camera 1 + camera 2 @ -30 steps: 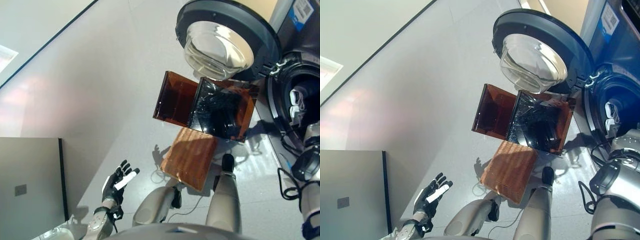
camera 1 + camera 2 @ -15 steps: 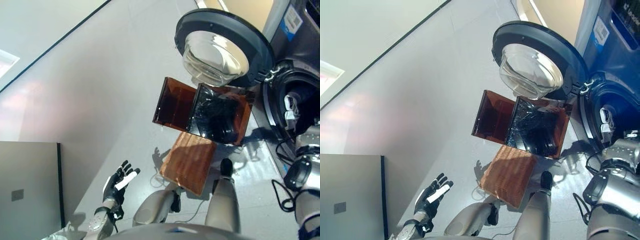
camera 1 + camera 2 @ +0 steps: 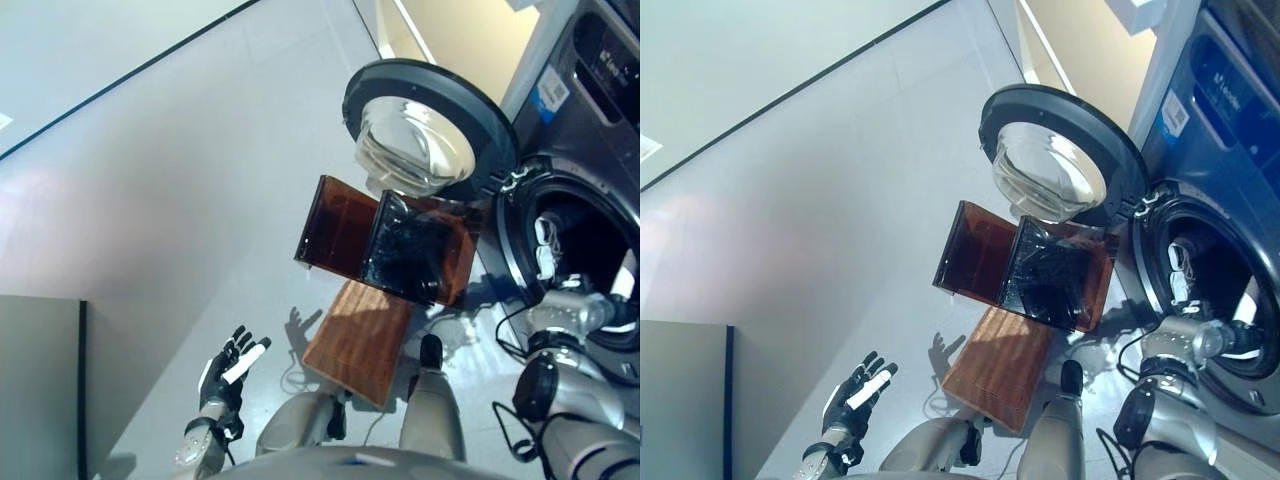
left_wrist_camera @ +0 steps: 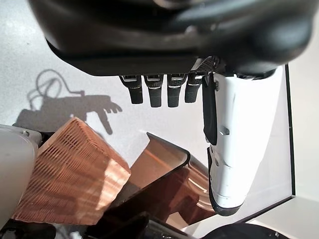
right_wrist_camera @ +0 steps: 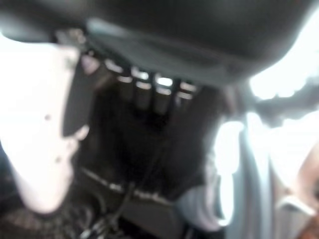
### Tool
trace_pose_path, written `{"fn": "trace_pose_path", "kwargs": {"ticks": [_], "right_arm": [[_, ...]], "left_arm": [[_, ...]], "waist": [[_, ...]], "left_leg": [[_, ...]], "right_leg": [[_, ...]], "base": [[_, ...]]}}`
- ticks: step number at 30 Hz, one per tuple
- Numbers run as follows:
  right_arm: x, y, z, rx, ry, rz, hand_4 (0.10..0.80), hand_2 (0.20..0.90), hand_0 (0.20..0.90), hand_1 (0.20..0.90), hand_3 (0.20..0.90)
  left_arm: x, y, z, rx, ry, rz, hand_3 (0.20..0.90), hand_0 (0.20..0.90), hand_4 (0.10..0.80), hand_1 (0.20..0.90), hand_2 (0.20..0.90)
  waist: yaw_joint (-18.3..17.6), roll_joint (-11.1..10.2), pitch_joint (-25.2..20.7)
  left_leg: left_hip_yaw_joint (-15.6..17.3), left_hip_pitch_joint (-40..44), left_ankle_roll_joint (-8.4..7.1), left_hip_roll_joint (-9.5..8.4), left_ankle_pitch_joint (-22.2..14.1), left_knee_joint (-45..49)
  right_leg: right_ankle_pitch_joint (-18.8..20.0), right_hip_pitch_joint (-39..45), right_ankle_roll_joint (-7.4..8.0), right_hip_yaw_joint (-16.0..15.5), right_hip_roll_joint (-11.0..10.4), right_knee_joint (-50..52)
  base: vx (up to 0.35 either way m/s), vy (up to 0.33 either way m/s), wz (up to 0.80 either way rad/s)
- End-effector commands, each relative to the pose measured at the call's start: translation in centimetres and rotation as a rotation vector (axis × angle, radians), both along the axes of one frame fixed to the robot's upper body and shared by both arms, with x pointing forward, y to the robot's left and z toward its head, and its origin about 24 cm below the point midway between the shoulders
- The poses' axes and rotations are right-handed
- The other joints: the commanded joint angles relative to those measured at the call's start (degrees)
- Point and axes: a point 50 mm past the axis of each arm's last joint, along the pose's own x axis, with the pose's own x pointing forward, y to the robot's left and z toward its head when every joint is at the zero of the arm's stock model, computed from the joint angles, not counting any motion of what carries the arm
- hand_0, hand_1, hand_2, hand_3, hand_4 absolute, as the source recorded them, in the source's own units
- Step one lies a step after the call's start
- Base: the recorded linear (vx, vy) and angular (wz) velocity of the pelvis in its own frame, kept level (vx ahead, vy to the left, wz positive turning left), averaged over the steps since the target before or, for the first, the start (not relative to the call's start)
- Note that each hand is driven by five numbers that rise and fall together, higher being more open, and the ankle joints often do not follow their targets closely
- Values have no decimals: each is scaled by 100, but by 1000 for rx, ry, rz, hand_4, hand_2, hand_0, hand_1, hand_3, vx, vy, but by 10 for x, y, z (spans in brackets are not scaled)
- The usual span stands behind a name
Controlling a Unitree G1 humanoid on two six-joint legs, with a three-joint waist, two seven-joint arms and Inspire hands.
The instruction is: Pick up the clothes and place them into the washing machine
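The washing machine (image 3: 590,110) stands at the right with its round door (image 3: 425,130) swung open. My right arm (image 3: 565,310) reaches into the drum (image 3: 1200,270). The right wrist view shows my right hand (image 5: 144,92) open, its fingers straight and its thumb out, with dark cloth lying past them. A white-and-dark cloth (image 3: 543,238) shows inside the drum. More dark clothes (image 3: 405,262) fill a brown see-through bin (image 3: 335,228) on the floor by the door. My left hand (image 3: 226,368) hovers open and empty at the lower left.
A woven brown basket (image 3: 355,340) lies on the floor just in front of the bin. A grey cabinet (image 3: 40,390) stands at the lower left. Pale floor (image 3: 180,200) stretches away to the left.
The whole picture has shifted, so the camera moved and more of the machine's front shows. My right arm stays in the drum. The left hand keeps its open pose.
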Motion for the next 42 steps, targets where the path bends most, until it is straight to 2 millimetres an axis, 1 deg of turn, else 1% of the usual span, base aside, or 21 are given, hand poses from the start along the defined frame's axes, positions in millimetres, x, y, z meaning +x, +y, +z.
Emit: {"fn": "trace_pose_path", "kwargs": {"ticks": [1, 2, 3, 5, 8, 9, 10, 12, 15, 16, 17, 19, 21, 25, 26, 27, 30, 33, 34, 36, 42], "right_arm": [[-29, -17, 0, -150, 65, -65, 800, 900, 900, 900, 900], [-29, -17, 0, -149, 65, -65, 800, 900, 900, 900, 900], [-29, -10, -8, -135, 72, -41, 800, 900, 900, 900, 900], [-30, -3, -16, -138, 98, 1, 800, 900, 900, 900, 900], [-32, 7, -29, -171, 189, 115, 800, 900, 900, 900, 900], [-32, 7, -29, -171, 189, 115, 800, 900, 900, 900, 900], [-32, 14, -35, -195, 237, 188, 800, 900, 900, 900, 900], [-34, 20, -41, -210, 265, 242, 800, 900, 900, 900, 900], [-41, 23, -49, -223, 315, 291, 800, 900, 900, 900, 900], [-41, 24, -49, -223, 316, 291, 800, 900, 900, 900, 900], [-44, 22, -51, -253, 366, 341, 800, 900, 900, 900, 900], [-46, 20, -52, -261, 397, 354, 800, 900, 900, 900, 900], [-48, 20, -57, -312, 503, 456, 800, 900, 900, 900, 900], [-42, 29, -59, -469, 669, 690, 800, 900, 900, 900, 900], [-42, 29, -59, -469, 669, 690, 800, 900, 900, 900, 900], [-42, 36, -64, -492, 699, 768, 800, 900, 900, 900, 900], [-46, 45, -74, -454, 696, 810, 800, 900, 900, 900, 900], [-48, 53, -77, -451, 667, 826, 800, 900, 900, 900, 900], [-52, 59, -82, -434, 647, 849, 800, 900, 900, 900, 900], [-57, 62, -86, -426, 659, 869, 800, 900, 900, 900, 900], [-75, 74, -96, -510, 764, 1006, 800, 900, 900, 900, 900]], "left_arm": [[-11, 26, 1, 87, -3, 68, 900, 900, 800, 900, 900], [-11, 26, 1, 87, -3, 68, 900, 900, 800, 900, 900], [-12, 28, 2, 94, -5, 75, 900, 900, 800, 900, 900], [-13, 31, 3, 102, -6, 82, 900, 900, 800, 900, 900], [-12, 35, 5, 110, -20, 97, 900, 900, 800, 900, 900], [-12, 35, 5, 110, -20, 98, 900, 900, 800, 900, 900], [-11, 38, 7, 115, -33, 107, 900, 900, 800, 900, 900], [-11, 40, 8, 119, -43, 122, 900, 900, 800, 900, 900], [-12, 45, 9, 141, -42, 132, 900, 900, 800, 900, 900], [-13, 45, 9, 142, -41, 132, 900, 900, 800, 900, 900], [-12, 49, 11, 157, -48, 133, 900, 900, 800, 900, 900], [-11, 51, 12, 163, -50, 135, 900, 900, 800, 900, 900], [-9, 53, 14, 170, -62, 133, 900, 900, 800, 900, 900], [-7, 58, 12, 235, -33, 117, 900, 900, 800, 900, 900], [-7, 58, 12, 235, -32, 118, 900, 900, 800, 900, 900], [-3, 60, 15, 232, -52, 142, 900, 900, 800, 900, 900], [2, 61, 17, 219, -70, 168, 900, 900, 800, 900, 900], [3, 63, 16, 217, -64, 197, 900, 900, 800, 900, 900], [1, 64, 13, 218, -46, 204, 900, 900, 800, 900, 900], [0, 64, 12, 220, -34, 202, 900, 900, 800, 900, 900], [-14, 65, -2, 306, 90, 137, 900, 900, 800, 900, 900]], "waist": [[-27, -166, -420], [-27, -168, -421], [-22, -203, -450], [-27, -250, -473], [-38, -332, -491], [-39, -333, -490], [-55, -403, -494], [-70, -478, -516], [-86, -598, -572], [-88, -600, -572], [-79, -689, -621], [-73, -727, -647], [-31, -868, -739], [-61, -1067, -832], [-65, -1068, -826], [-74, -1164, -891], [-77, -1271, -1005], [-94, -1348, -1077], [-111, -1403, -1129], [-119, -1436, -1158], [-207, -1594, -1332]], "left_leg": [[-141, -27, -190, -301, -140, -52], [-141, -25, -190, -302, -140, -52], [-132, -15, -175, -312, -156, -52], [-118, -4, -165, -318, -168, -52], [-95, 27, -159, -312, -186, -52], [-95, 29, -159, -313, -186, -52], [-75, 50, -161, -301, -182, -52], [-56, 80, -165, -281, -190, -52], [-61, 142, -169, -265, -211, -52], [-61, 146, -169, -265, -212, -52], [-64, 202, -174, -251, -228, -52], [-60, 239, -180, -237, -238, -52], [-56, 315, -202, -204, -254, -52], [3, 452, -228, -133, -267, -52], [4, 460, -229, -133, -269, -52], [30, 544, -232, -97, -285, -52], [77, 660, -235, -62, -314, -52], [124, 729, -235, -39, -334, -52], [158, 797, -237, -17, -341, -52], [181, 844, -238, -4, -349, -52], [288, 1032, -253, 64, -380, -52]], "right_leg": [[265, 880, -132, -475, 34, -1194], [268, 884, -132, -475, 34, -1201], [301, 915, -119, -466, 32, -1252], [339, 934, -106, -454, 29, -1292], [396, 968, -91, -433, 29, -1332], [397, 970, -90, -433, 29, -1334], [419, 987, -89, -415, 44, -1347], [432, 1021, -86, -415, 59, -1375], [441, 1107, -80, -414, 80, -1404], [441, 1113, -80, -415, 80, -1407], [438, 1195, -77, -438, 93, -1435], [443, 1243, -72, -448, 101, -1465], [465, 1358, -68, -469, 134, -1534], [482, 1480, -69, -437, 192, -1544], [482, 1488, -69, -436, 193, -1547], [478, 1560, -70, -403, 225, -1549], [486, 1667, -65, -362, 277, -1597], [484, 1690, -64, -304, 313, -1597], [476, 1739, -73, -265, 346, -1582], [476, 1775, -79, -239, 361, -1580], [485, 1921, -75, -130, 458, -1627]], "base": [[8, 26, -4], [18, 29, -5], [13, 20, -4], [11, 27, -4], [2, 17, -5], [-1, 3, -6], [3, 0, -6], [11, -7, -7], [0, 0, 0], [37, -20, 2], [41, -26, 1], [34, -29, 0], [30, -46, -2], [14, -30, -6], [15, -27, -12], [25, -29, -14], [16, -24, -18], [5, -17, -17], [4, -14, -11], [3, -15, -10], [-20, -16, -12]]}}
